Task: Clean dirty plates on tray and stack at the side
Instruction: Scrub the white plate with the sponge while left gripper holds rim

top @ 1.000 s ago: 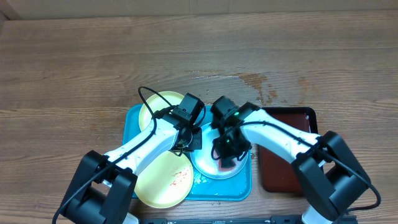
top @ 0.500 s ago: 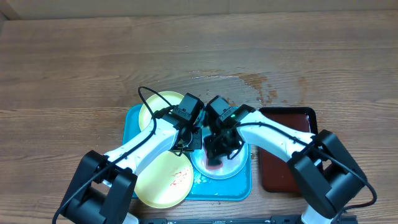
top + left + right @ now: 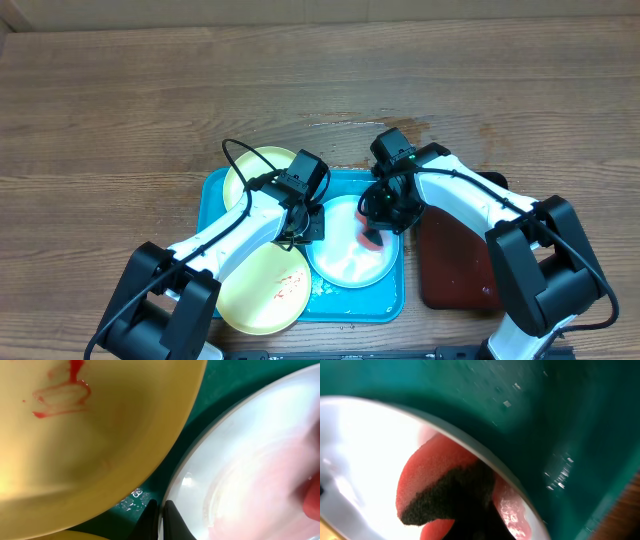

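Left fingers [image 3: 172,521] pinch mint plate [image 3: 345,262] rim; right fingers [image 3: 381,218] clamp red sponge [image 3: 371,239] on it. Tray [image 3: 213,205] also holds two yellow plates [image 3: 262,288] along its left edge.

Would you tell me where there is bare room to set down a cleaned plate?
Bare table lies left of the blue tray and beyond both trays, apart from a wet patch. The red tray looks bare where visible. The blue tray is crowded with plates.
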Motion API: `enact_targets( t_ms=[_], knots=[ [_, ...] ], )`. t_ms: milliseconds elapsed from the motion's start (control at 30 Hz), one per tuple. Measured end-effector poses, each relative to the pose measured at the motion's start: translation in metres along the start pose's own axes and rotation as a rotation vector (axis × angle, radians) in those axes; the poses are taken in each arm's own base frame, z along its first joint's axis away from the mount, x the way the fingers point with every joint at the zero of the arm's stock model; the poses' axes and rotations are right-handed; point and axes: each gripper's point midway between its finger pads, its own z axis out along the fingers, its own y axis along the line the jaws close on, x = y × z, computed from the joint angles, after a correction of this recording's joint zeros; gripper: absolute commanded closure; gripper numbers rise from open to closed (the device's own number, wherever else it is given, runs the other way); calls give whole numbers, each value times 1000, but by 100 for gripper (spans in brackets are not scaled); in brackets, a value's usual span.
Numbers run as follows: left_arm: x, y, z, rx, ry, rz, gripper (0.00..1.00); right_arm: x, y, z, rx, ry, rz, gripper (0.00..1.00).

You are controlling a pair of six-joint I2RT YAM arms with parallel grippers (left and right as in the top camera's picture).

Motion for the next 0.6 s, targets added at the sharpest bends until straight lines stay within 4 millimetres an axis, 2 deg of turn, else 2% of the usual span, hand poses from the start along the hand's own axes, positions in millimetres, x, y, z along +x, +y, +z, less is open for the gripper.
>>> enact_targets(
  t_ms=[167, 267, 467, 600],
  knots=[
    [0, 0, 0, 0, 0, 0, 96, 11, -3, 0, 42, 35, -97, 96],
    [0, 0, 0, 0, 0, 0, 96, 18, 8, 3, 17, 54, -218, 96],
    [0, 0, 0, 0, 0, 0, 96, 47, 64, 10, -193, 117, -508, 96],
    [0, 0, 0, 0, 0, 0, 96, 46, 90, 9, -314, 88, -556, 96]
  ],
)
